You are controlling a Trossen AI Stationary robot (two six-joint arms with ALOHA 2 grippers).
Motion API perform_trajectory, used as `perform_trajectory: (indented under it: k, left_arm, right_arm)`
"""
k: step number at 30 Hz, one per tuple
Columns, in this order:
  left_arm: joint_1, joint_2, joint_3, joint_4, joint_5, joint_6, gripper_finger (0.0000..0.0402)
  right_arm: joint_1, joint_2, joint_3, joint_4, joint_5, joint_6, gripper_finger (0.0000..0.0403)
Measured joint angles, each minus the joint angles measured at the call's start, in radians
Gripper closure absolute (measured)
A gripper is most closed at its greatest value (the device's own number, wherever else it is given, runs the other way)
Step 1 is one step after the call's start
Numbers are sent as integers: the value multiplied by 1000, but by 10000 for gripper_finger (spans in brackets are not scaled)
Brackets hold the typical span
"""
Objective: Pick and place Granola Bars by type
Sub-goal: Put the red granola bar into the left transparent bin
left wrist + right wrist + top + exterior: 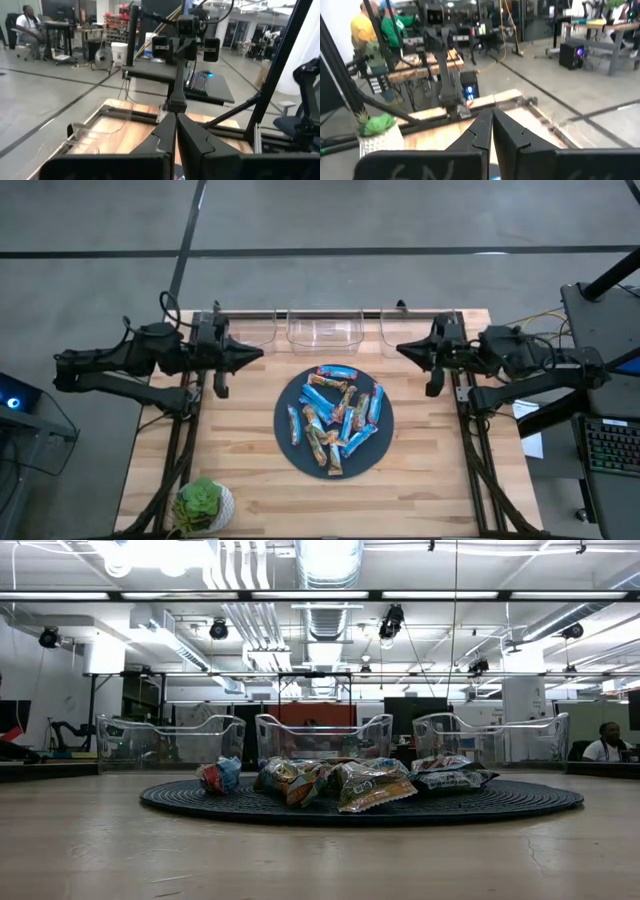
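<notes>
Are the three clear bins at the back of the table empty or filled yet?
Empty. The clear bins show only bare bottoms from above; all the granola bars lie piled on the dark round disc.

Wooden table (pixel 250 480): dark round disc (pixel 285 435), three clear bins (pixel 324 330), potted plant (pixel 203 504).

The Granola Bars (pixel 335 416) lie in a loose heap on a dark round disc (pixel 290 442) at the table's centre. Shiny bright blue wrappers dominate, spread from 12 o'clock round to 4 o'clock; a lone blue bar (pixel 294 425) sits at 9 o'clock. Brown-tan bars (pixel 322 446) cluster toward 6 o'clock. Several overlap, lying at mixed angles.
</notes>
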Motion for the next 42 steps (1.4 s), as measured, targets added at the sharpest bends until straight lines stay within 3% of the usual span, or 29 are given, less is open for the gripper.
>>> perform_trajectory:
  k: [15,42]
  left_arm:
    - [0,1,-1,-61,-2,-7,401]
    - [15,60,-2,-105,-26,-2,401]
  right_arm:
    - [0,90,0,-34,-53,41,394]
    - [0,95,-1,-77,-51,164,394]
